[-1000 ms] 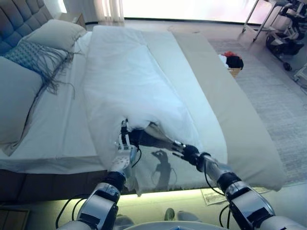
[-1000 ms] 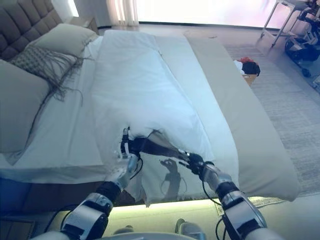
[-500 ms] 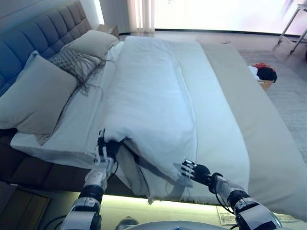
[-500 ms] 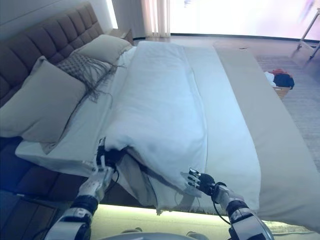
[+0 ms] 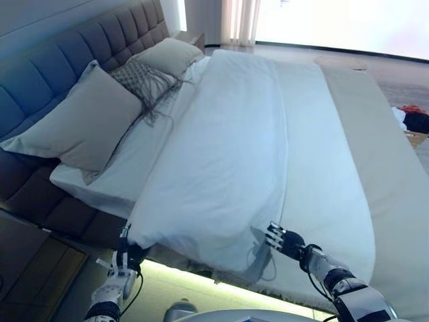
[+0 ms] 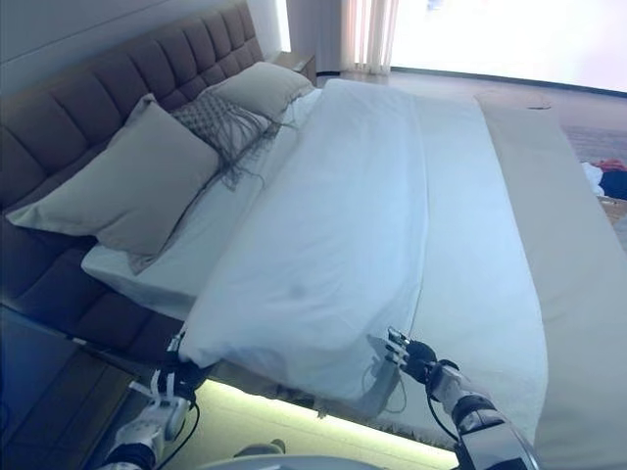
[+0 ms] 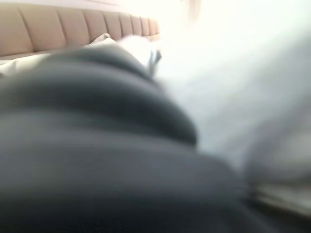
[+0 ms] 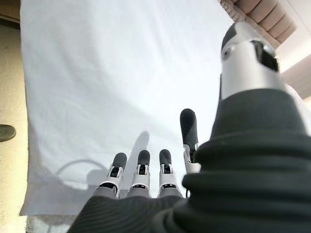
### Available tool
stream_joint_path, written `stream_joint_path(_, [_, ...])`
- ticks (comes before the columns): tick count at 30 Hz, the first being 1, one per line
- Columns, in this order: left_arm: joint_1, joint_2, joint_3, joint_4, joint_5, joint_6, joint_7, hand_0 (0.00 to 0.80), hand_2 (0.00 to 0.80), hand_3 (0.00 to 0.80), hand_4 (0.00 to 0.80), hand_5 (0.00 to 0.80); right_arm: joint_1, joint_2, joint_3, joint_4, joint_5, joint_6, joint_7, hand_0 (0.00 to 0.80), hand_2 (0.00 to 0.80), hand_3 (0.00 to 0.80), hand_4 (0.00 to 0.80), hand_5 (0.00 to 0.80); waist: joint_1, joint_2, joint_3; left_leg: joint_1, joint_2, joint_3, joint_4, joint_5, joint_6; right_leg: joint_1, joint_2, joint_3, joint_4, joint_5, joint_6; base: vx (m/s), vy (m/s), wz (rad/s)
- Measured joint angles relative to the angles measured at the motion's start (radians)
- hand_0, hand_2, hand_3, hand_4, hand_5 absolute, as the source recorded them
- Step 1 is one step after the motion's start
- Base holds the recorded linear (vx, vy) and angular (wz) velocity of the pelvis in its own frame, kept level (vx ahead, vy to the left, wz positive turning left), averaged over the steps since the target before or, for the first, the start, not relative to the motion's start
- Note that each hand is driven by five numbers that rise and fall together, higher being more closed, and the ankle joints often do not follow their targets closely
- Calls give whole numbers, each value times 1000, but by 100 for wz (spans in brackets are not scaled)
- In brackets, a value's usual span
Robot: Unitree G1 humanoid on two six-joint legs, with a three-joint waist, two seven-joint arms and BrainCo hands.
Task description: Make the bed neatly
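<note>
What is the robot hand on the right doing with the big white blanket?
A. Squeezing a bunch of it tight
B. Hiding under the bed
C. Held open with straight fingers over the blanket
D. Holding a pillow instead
C: the right wrist view shows the right robot hand with its fingers straight and spread over the smooth white duvet, curled round nothing.

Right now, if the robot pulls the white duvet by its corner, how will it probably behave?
The white duvet is probably floppy: it drapes and creases over the bed edge. It looks puffy, so likely light. Held by the left hand at one corner, it may stretch unevenly.
</note>
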Motion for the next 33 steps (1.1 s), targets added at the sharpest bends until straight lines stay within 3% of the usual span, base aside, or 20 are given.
stream_joint_path(6, [-25, 75, 106, 137, 40, 52, -23, 800, 800, 800, 800, 800, -4, -34, -10, 34, 3, -3, 0, 0, 0, 0, 0, 0, 5, 15, 0, -2, -4, -22, 3, 0, 0, -1, -7, -39, -3, -3, 4, -30, 65, -2])
stream_joint_path(10, [-29, 109, 153, 180, 70, 61, -33, 800, 800, 800, 800, 800, -4, -35, -11, 56, 4, -7, 0, 0, 0, 0, 0, 0, 5, 16, 0, -4, -9, -28, 7, -1, -1, -5, -13, -41, 0, -5, 6, -31, 67, -8])
stream_joint_path(16, [-51, 114, 205, 249, 100, 61, -31, 800, 800, 800, 800, 800, -4, -44, -13, 73, 4, -28, 1, 0, 0, 0, 0, 0, 6, 16, -1, -19, -19, -32, 14, -1, -1, -15, -22, -50, 1, -8, 10, -21, 63, 1])
stream_joint_path(33, [-62, 133, 223, 273, 156, 53, 26, 800, 800, 800, 800, 800, 32, -86, -56, 93, -1, -46, 26, 0, 0, 0, 0, 0, 5, 16, 0, -32, -24, -32, 19, -5, -7, -20, -21, -69, 1, -9, 11, -9, 15, 0])
